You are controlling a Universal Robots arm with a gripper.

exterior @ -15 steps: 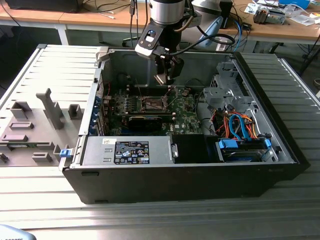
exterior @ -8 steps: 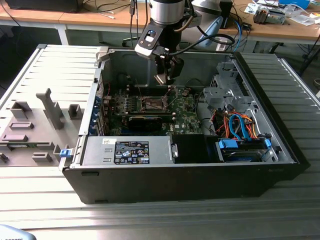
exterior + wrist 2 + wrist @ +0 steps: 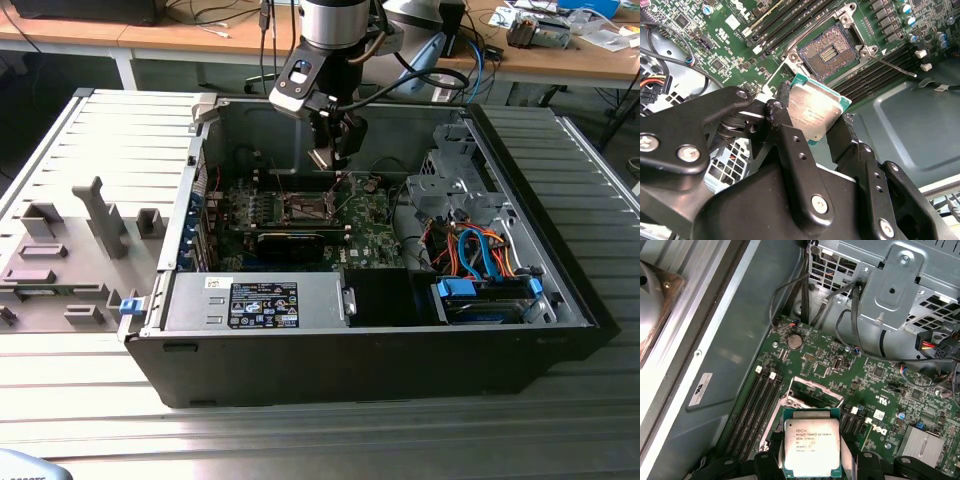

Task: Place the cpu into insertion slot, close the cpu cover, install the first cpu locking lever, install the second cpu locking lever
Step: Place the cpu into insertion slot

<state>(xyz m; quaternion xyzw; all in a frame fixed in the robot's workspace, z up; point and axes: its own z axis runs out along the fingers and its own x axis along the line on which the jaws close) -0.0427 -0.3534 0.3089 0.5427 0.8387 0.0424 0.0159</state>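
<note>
Since the open black metal computer case (image 3: pixel 380 370) on the ribbed grey worktop (image 3: pixel 300 440) hems me in, I hang above its green circuit board (image 3: pixel 715 45). The square metal-rimmed insertion slot (image 3: pixel 829 50) lies open, dark centre bare. My tool (image 3: pixel 811 122) pinches the small silver-grey square cpu (image 3: pixel 815 111) by its edges, clear of the slot. Tilted or skewed in my grip, it could, I judge, bend the socket's contacts.

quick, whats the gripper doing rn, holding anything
Gripper: shut on the cpu, which is not yet in the insertion slot.
</note>
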